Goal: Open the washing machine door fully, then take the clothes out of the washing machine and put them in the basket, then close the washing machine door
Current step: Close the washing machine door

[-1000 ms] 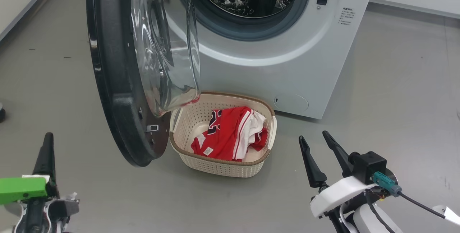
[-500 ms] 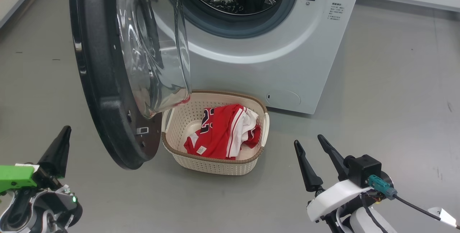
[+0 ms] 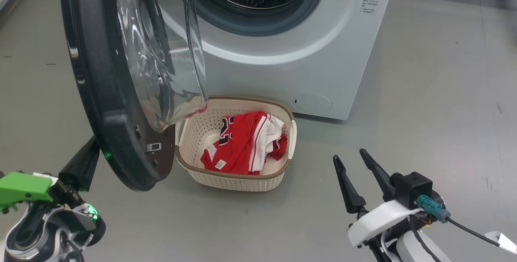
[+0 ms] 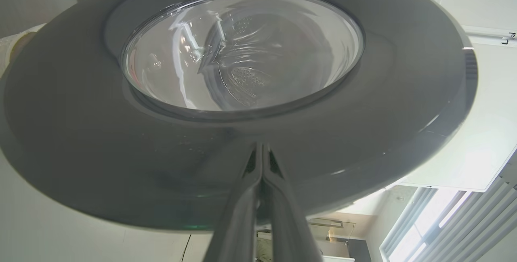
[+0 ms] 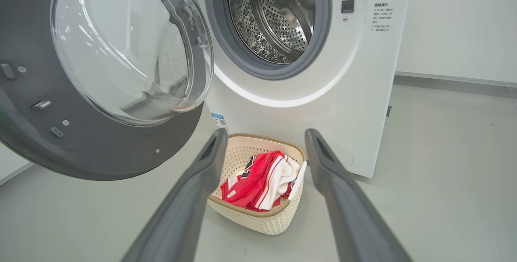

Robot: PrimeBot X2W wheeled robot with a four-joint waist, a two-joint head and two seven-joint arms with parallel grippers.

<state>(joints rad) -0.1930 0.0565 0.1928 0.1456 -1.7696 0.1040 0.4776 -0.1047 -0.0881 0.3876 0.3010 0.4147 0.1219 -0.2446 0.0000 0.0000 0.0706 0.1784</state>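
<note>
The left gripper [image 3: 92, 147] is shut tight. Its two dark fingers are pressed together with nothing between them. Its tip is right up against the outer side of the door [image 3: 93, 104], low on the black rim. The door stands open, swung out to the left of the washing machine [image 3: 307, 52]. Its glass bowl hangs over the left end of the basket [image 3: 238, 179]. The basket sits on the grey floor [image 3: 436, 92], just in front of the washing machine. The red and white clothes [image 3: 242, 145] lie inside the basket. Farther right, the right gripper [image 3: 348, 155] hovers high over the floor. Its fingers are spread wide apart and hold nothing.
</note>
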